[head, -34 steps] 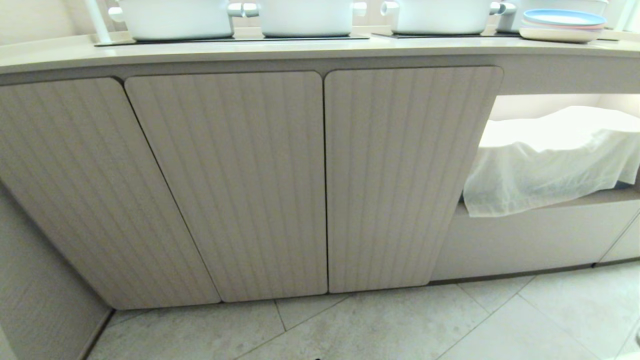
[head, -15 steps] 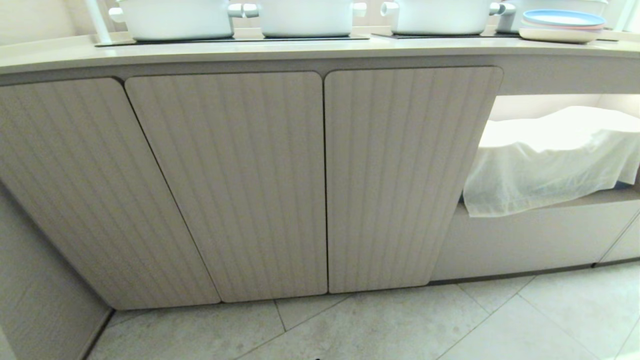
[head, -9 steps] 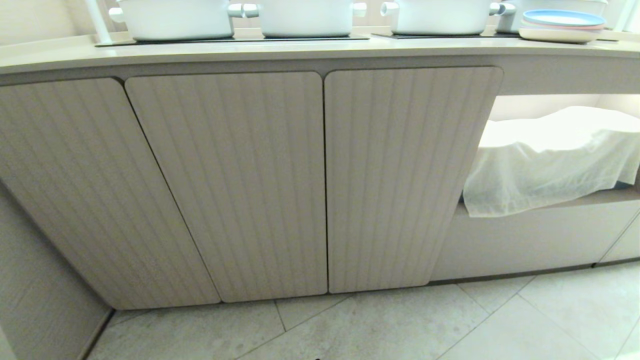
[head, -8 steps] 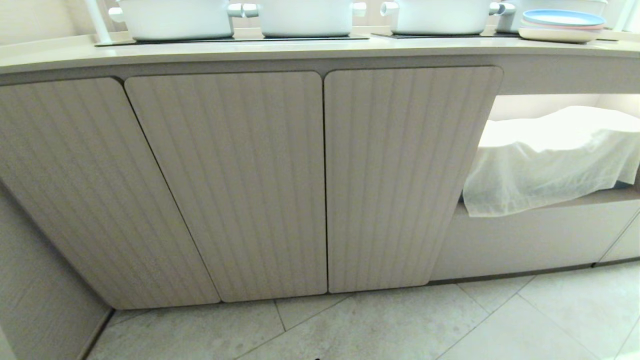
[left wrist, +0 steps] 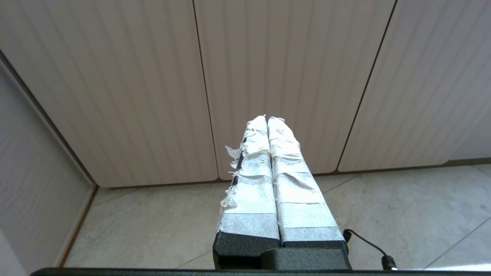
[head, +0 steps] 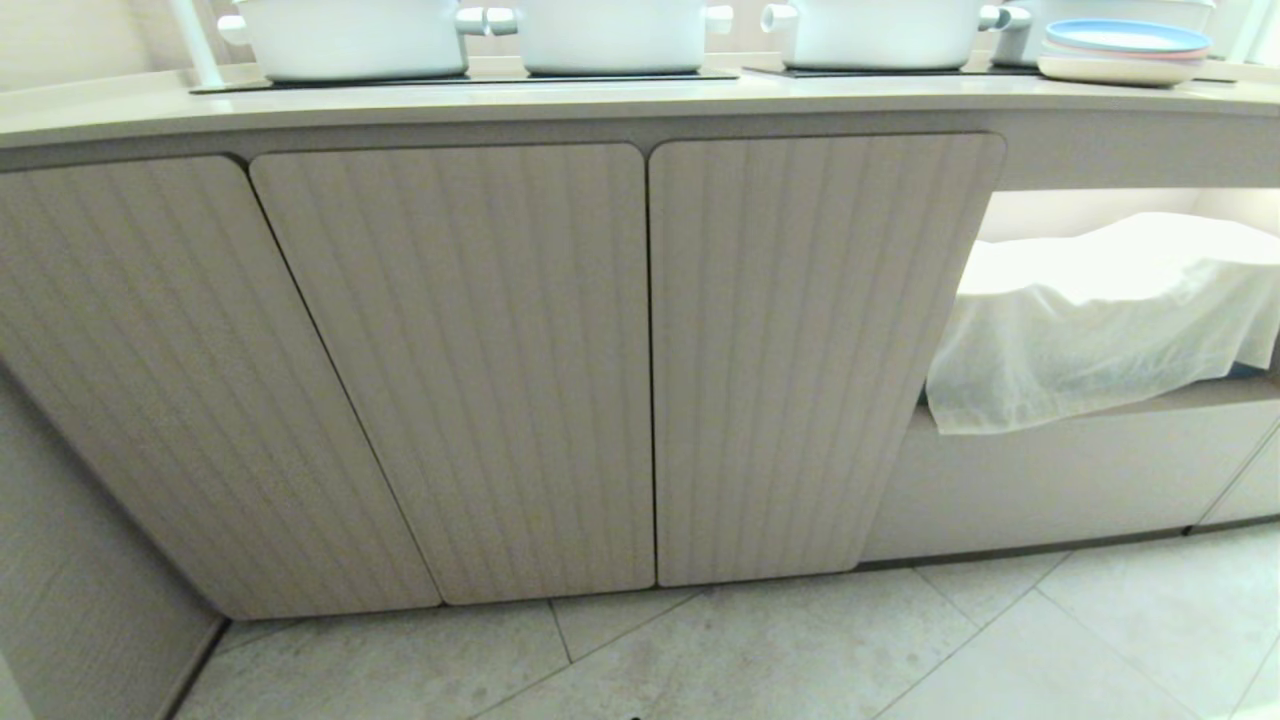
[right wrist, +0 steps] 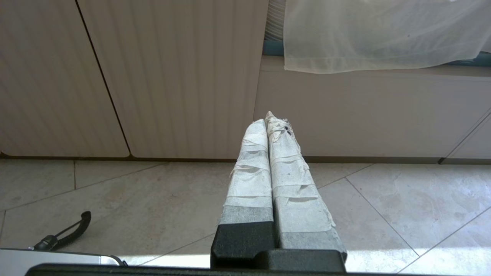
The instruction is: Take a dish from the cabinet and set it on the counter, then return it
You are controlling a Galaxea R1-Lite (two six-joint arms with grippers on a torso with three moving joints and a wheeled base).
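The cabinet (head: 480, 360) fills the head view, with all of its fluted beige doors closed. Above it runs the cream counter (head: 600, 100). The dish is out of view. Neither arm appears in the head view. My left gripper (left wrist: 267, 119) is shut and empty, low over the floor, pointing at the foot of the cabinet doors (left wrist: 276, 76). My right gripper (right wrist: 267, 119) is shut and empty too, low over the tiles, facing the cabinet door (right wrist: 176, 76) next to the open niche.
Large white pots (head: 350, 40) stand on black cooktop panels, with stacked pastel plates (head: 1125, 50) at the counter's right. A white cloth (head: 1100, 320) drapes over the open niche right of the doors. Tiled floor (head: 760, 650) lies in front; a wall (head: 60, 600) closes the left.
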